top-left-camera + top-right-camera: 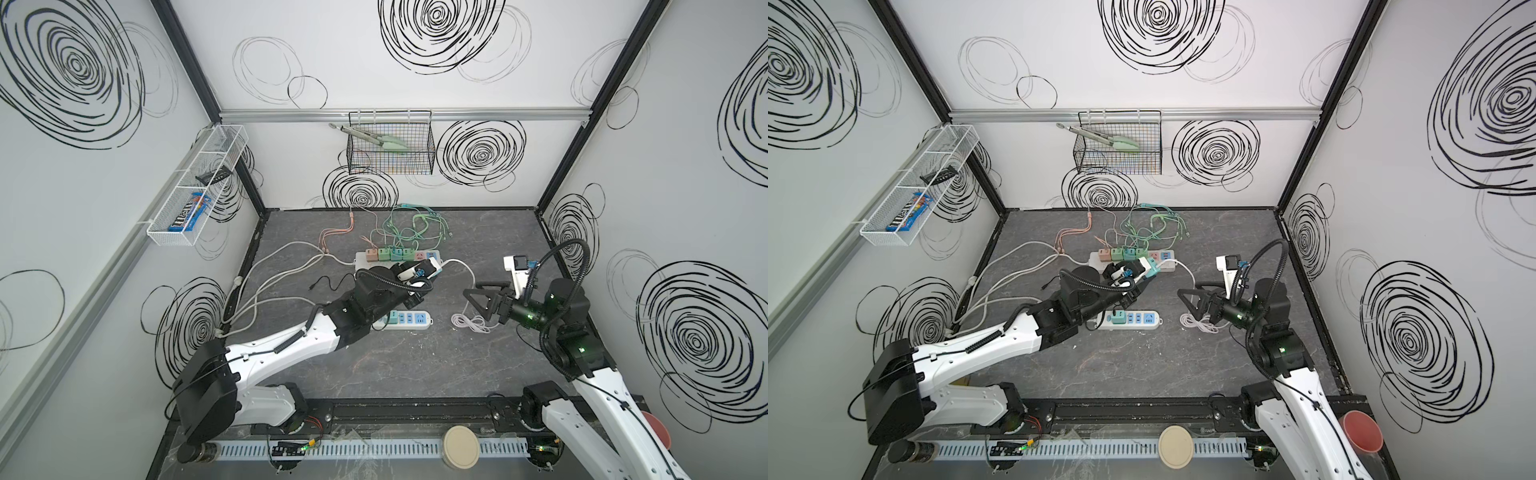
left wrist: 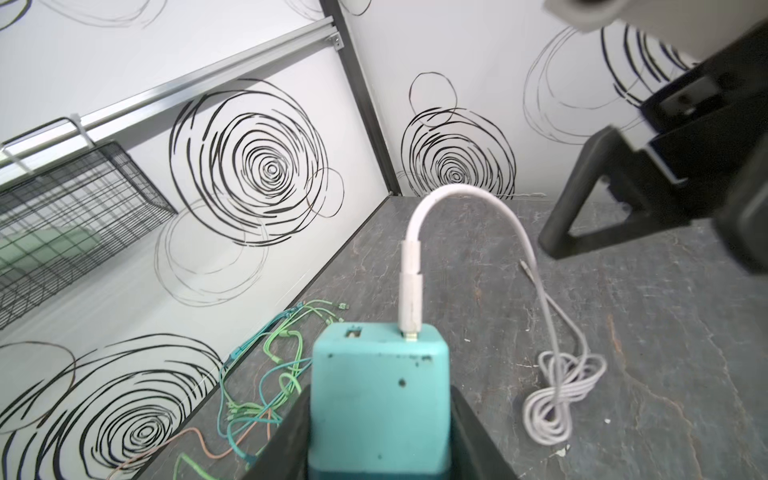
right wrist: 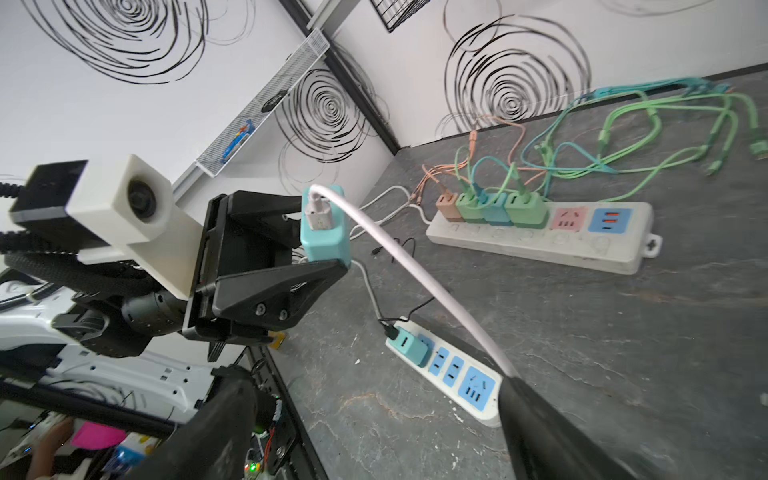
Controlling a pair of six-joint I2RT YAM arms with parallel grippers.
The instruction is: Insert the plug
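Left wrist view cuts off the lower part of the teal plug [image 2: 380, 399], so its pins are not visible. The left gripper [image 3: 322, 235] pinches it by two sides, in the air near the long power strip [image 3: 540, 245]. Its white cable [image 2: 461, 195] disappears behind a finger of the right gripper [image 1: 471, 289], which stands spread wide; whether they touch, I cannot tell. In both top views the left arm partly covers the short power strip [image 3: 461, 382].
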